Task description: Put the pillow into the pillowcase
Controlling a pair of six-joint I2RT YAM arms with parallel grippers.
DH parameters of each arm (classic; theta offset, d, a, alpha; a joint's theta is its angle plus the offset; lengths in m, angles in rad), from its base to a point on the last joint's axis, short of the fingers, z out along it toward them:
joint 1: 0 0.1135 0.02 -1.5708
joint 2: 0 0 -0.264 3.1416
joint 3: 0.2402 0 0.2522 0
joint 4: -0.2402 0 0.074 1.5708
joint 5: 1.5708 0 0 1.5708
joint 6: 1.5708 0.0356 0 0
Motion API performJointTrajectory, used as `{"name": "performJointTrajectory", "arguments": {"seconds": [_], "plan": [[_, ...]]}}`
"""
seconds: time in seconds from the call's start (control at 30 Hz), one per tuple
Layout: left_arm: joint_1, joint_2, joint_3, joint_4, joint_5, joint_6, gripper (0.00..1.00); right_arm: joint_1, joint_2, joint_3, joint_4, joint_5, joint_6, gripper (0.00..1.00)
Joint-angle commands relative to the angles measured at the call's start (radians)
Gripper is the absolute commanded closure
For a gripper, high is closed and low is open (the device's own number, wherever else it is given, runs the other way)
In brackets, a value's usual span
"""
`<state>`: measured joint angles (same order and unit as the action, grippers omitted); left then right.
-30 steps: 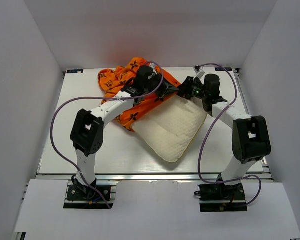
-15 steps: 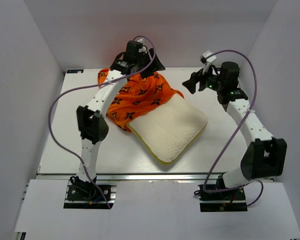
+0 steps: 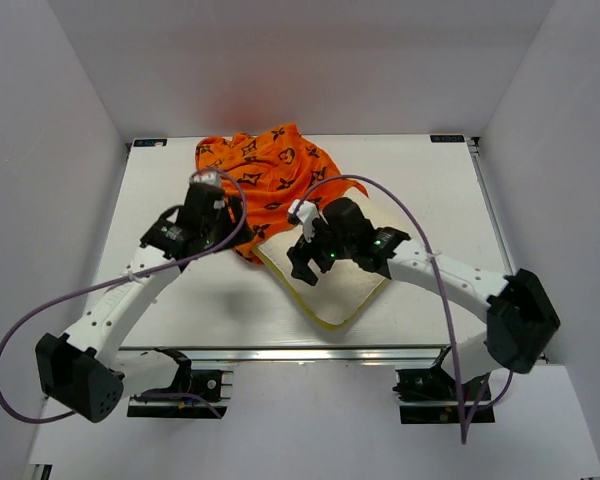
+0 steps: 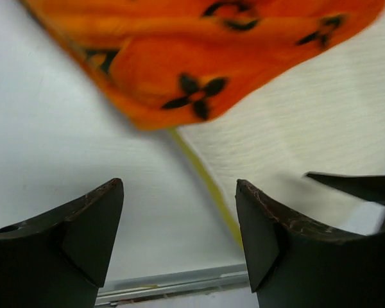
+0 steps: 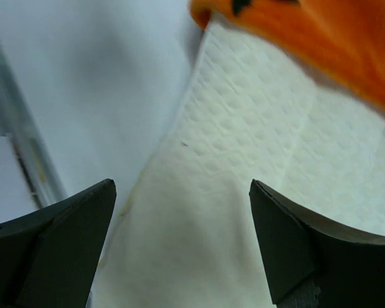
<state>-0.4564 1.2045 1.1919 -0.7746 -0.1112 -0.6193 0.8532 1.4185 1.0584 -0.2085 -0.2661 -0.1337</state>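
1. At the near edge of the table (image 3: 430, 200), the two arms reach forward from their bases. The left arm angles in from the left and the right arm sweeps in from the right.
2. The pillow (image 3: 325, 300) lies near the middle of the table, turned so that one corner points at the near edge. It is white and quilted, with thin yellow piping (image 3: 280, 285) along its rim.
3. The right gripper (image 3: 298, 268) is over the near-left part of the pillow. In the right wrist view, the right gripper (image 5: 181, 186) has its jaws spread wide with nothing between them, and the pillow (image 5: 244, 192) fills the space below. Whether the fingertips touch the fabric cannot be told.
4. The left gripper (image 3: 225, 225) is just left of the pillow's left corner. In the left wrist view, the left gripper (image 4: 178, 186) also has its jaws parted and empty. It is above bare table (image 4: 64, 141), close to the piping (image 4: 205, 186).
5. Farther back, the orange pillowcase (image 3: 270, 175), printed with dark motifs, lies crumpled toward the far-left part of the table.
6. The near edge of the pillowcase (image 4: 199, 58) drapes over the far part of the pillow (image 4: 321, 122). Whether the pillow sits inside the opening or only beneath the cloth cannot be told.
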Motion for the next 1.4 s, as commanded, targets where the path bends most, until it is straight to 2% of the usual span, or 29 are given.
{"name": "performJointTrajectory", "arguments": {"seconds": [0.0, 0.1, 0.23, 0.53, 0.67, 0.7, 0.73, 0.77, 0.8, 0.83, 0.87, 0.9, 0.93, 1.0, 1.03, 1.13, 1.3, 1.37], "plan": [[0.007, -0.005, -0.208, 0.064, -0.062, -0.048, 0.2, 0.013, 0.103, 0.049, -0.009, 0.175, 0.036, 0.1], [0.005, 0.003, -0.303, 0.193, -0.059, -0.043, 0.2, 0.023, 0.186, 0.106, -0.042, 0.196, 0.048, 0.11], [0.005, 0.079, -0.318, 0.34, -0.064, 0.007, 0.21, 0.033, 0.218, 0.101, -0.026, 0.212, 0.055, 0.11], [0.007, 0.24, -0.293, 0.48, -0.068, 0.113, 0.26, 0.033, 0.229, 0.097, -0.008, 0.208, 0.042, 0.11], [0.005, 0.325, -0.25, 0.475, -0.097, 0.141, 0.36, 0.032, 0.241, 0.104, -0.008, 0.206, 0.039, 0.14], [0.005, 0.334, -0.244, 0.48, -0.108, 0.142, 0.46, 0.03, 0.243, 0.106, -0.011, 0.2, 0.034, 0.16], [0.007, 0.346, -0.236, 0.488, -0.134, 0.142, 0.59, 0.027, 0.247, 0.11, -0.015, 0.188, 0.028, 0.23], [0.007, 0.351, -0.236, 0.488, -0.134, 0.142, 0.59, 0.027, 0.25, 0.112, -0.015, 0.188, 0.028, 0.27], [0.007, 0.354, -0.227, 0.488, -0.143, 0.144, 0.73, 0.026, 0.253, 0.111, -0.019, 0.183, 0.028, 0.32], [0.007, 0.36, -0.219, 0.483, -0.159, 0.144, 0.8, 0.026, 0.258, 0.109, -0.025, 0.176, 0.028, 0.4], [0.007, 0.366, -0.21, 0.477, -0.163, 0.148, 0.86, 0.024, 0.258, 0.104, -0.026, 0.17, 0.028, 0.43], [0.007, 0.369, -0.197, 0.462, -0.165, 0.151, 0.96, 0.023, 0.26, 0.101, -0.026, 0.154, 0.029, 0.46], [0.005, 0.366, -0.19, 0.457, -0.162, 0.154, 1.0, 0.021, 0.258, 0.098, -0.023, 0.148, 0.031, 0.53], [0.005, 0.333, -0.187, 0.446, -0.136, 0.161, 1.0, 0.018, 0.27, 0.106, -0.022, 0.119, 0.037, 0.63], [0.005, 0.314, -0.187, 0.443, -0.119, 0.161, 1.0, 0.012, 0.283, 0.113, -0.023, 0.107, 0.054, 0.79], [0.005, 0.202, -0.173, 0.443, -0.006, 0.168, 1.0, -0.017, 0.327, 0.181, -0.035, 0.054, 0.091, 0.98], [-0.019, 0.081, -0.078, 0.388, 0.223, 0.119, 1.0, -0.107, 0.368, 0.348, -0.022, -0.06, 0.209, 1.0], [-0.056, 0.066, -0.017, 0.359, 0.245, 0.086, 1.0, -0.128, 0.384, 0.454, 0.015, -0.09, 0.242, 1.0]]}}
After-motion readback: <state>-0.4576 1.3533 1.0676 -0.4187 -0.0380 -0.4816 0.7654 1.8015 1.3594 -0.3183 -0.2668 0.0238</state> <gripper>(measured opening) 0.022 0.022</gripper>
